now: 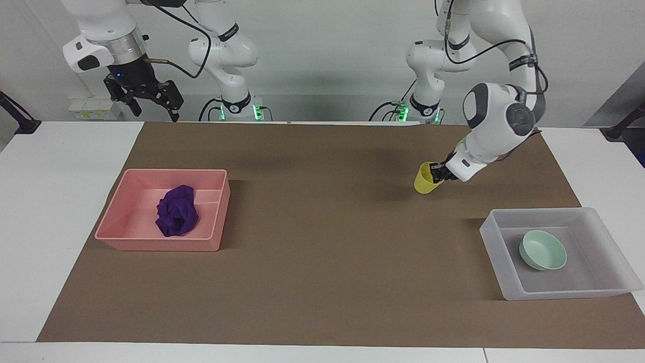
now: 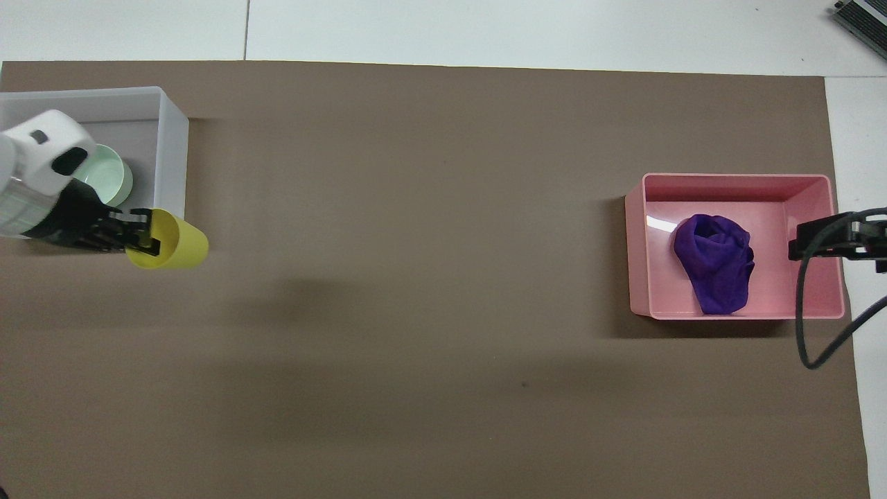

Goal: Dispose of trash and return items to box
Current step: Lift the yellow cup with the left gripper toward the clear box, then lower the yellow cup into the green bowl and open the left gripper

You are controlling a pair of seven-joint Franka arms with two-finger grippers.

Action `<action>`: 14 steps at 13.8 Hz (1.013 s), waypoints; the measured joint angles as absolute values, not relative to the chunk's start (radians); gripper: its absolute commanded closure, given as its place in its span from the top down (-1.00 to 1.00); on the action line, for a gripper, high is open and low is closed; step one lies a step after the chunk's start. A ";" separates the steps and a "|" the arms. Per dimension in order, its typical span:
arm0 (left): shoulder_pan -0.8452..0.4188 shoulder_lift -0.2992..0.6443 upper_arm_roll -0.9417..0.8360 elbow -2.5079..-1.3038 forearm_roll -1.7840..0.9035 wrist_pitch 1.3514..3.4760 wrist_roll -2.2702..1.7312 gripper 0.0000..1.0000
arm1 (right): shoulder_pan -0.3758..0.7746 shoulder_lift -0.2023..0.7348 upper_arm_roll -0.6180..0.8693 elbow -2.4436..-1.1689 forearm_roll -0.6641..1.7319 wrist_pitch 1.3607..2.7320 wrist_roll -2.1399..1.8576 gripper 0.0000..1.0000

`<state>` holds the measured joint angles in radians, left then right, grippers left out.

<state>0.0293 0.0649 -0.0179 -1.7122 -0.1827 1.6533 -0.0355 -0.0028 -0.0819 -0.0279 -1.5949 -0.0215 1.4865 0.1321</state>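
Note:
My left gripper (image 1: 439,174) is shut on the rim of the yellow cup (image 1: 427,178). It holds the cup tilted in the air above the brown mat, beside the translucent tray (image 1: 539,212). In the overhead view the left gripper (image 2: 142,235) and the cup (image 2: 170,241) are by the tray's near corner (image 2: 173,138). The mint-green bowl (image 1: 542,249) sits in the tray, and my left hand partly covers the bowl in the overhead view (image 2: 114,179). The purple cloth wad (image 1: 176,210) lies in the pink bin (image 1: 161,246). My right gripper (image 1: 156,113) is open, empty and raised high.
The brown mat (image 1: 312,237) covers most of the white table. In the overhead view the pink bin (image 2: 734,179) holds the cloth (image 2: 717,270), and my right gripper (image 2: 807,241) shows over the bin's outer end with its cable hanging beside it.

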 measured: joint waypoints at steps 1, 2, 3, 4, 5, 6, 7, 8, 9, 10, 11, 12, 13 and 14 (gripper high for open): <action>0.070 0.067 -0.017 -1.685 -0.182 1.650 -0.036 -1.00 | -0.002 -0.082 -0.027 -1.597 -0.021 1.487 0.132 1.00; 0.115 0.073 -0.016 -1.667 -0.181 1.650 -0.036 -1.00 | -0.002 -0.082 -0.027 -1.599 -0.021 1.487 0.132 1.00; 0.161 0.083 -0.015 -1.653 -0.181 1.650 -0.035 -1.00 | -0.003 -0.082 -0.027 -1.600 -0.021 1.487 0.132 1.00; 0.206 0.097 -0.014 -1.642 -0.181 1.652 -0.033 -1.00 | -0.003 -0.082 -0.028 -1.603 -0.021 1.487 0.123 1.00; 0.249 0.114 -0.013 -1.633 -0.181 1.664 -0.032 -1.00 | -0.007 -0.082 -0.029 -1.607 -0.022 1.487 0.097 1.00; 0.277 0.133 -0.013 -1.626 -0.181 1.697 -0.032 -1.00 | -0.013 -0.082 -0.033 -1.611 -0.022 1.487 0.074 1.00; 0.290 0.154 -0.013 -1.619 -0.181 1.752 -0.032 -1.00 | -0.021 -0.082 -0.035 -1.615 -0.022 1.487 0.059 1.00; 0.294 0.178 -0.015 -1.610 -0.181 1.810 -0.033 -1.00 | -0.027 -0.083 -0.037 -1.619 -0.022 1.487 0.050 1.00; 0.294 0.207 -0.017 -1.599 -0.181 1.865 -0.039 -1.00 | -0.029 -0.083 -0.037 -1.622 -0.022 1.487 0.048 1.00; 0.293 0.239 -0.020 -1.587 -0.181 1.914 -0.049 -1.00 | -0.029 -0.083 -0.036 -1.623 -0.021 1.487 0.048 1.00; 0.293 0.275 -0.019 -1.578 -0.178 1.960 -0.058 -1.00 | -0.029 -0.083 -0.035 -1.625 -0.021 1.487 0.048 1.00; 0.294 0.313 -0.019 -1.572 -0.174 2.005 -0.063 -1.00 | -0.029 -0.084 -0.035 -1.625 -0.021 1.487 0.048 1.00; 0.294 0.351 -0.017 -1.569 -0.172 2.048 -0.066 -1.00 | -0.028 -0.084 -0.034 -1.626 -0.021 1.487 0.048 1.00; 0.295 0.387 -0.017 -1.568 -0.172 2.083 -0.071 -1.00 | -0.027 -0.084 -0.033 -1.626 -0.021 1.487 0.048 1.00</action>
<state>0.2950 0.3874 -0.0167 -1.5676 -0.1717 2.0831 -0.0710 -0.0272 -0.0839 -0.0329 -1.6257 -0.0206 1.4873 0.0480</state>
